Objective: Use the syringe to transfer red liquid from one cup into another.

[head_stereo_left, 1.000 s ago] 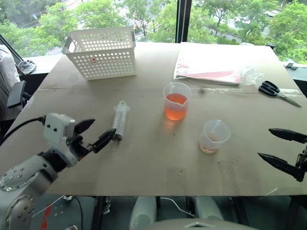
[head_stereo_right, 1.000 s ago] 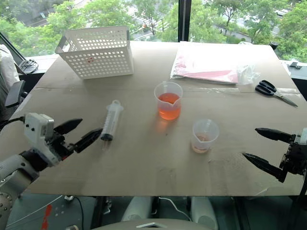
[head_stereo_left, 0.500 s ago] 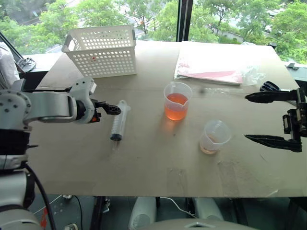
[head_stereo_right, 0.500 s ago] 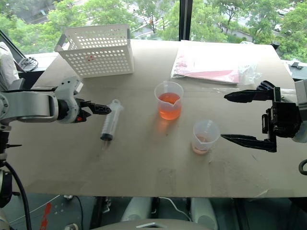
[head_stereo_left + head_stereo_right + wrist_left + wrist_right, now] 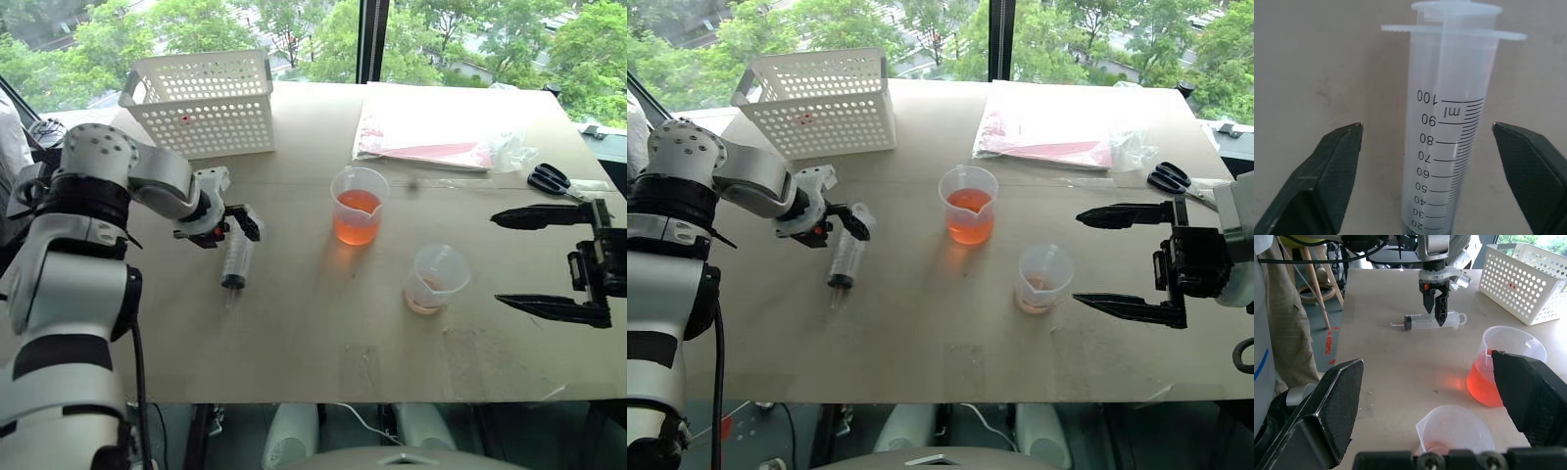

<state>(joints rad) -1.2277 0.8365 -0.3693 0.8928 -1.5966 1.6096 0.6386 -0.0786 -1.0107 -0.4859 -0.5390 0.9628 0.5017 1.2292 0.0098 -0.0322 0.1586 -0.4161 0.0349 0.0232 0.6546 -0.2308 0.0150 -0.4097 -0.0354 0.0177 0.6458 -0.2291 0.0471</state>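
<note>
The syringe lies flat on the worktop, well to the left of the taller cup of red liquid. The left hand straddles its barrel, fingers apart, not touching. The shorter cup stands near the taller one; beyond it the right hand hangs wide open.

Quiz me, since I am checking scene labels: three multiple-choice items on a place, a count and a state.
1. The syringe lies:
A. in the basket
B. on the table between the left gripper's fingers
C. in the taller cup

2. Clear cups on the table:
A. one
B. two
C. four

3. The right gripper is:
A. open, holding nothing
B. shut on the scissors
C. shut on a cup

Answers:
1 B: the left gripper straddles the barrel.
2 B: the taller cup and the shorter cup.
3 A: its fingers stand wide apart.
</note>
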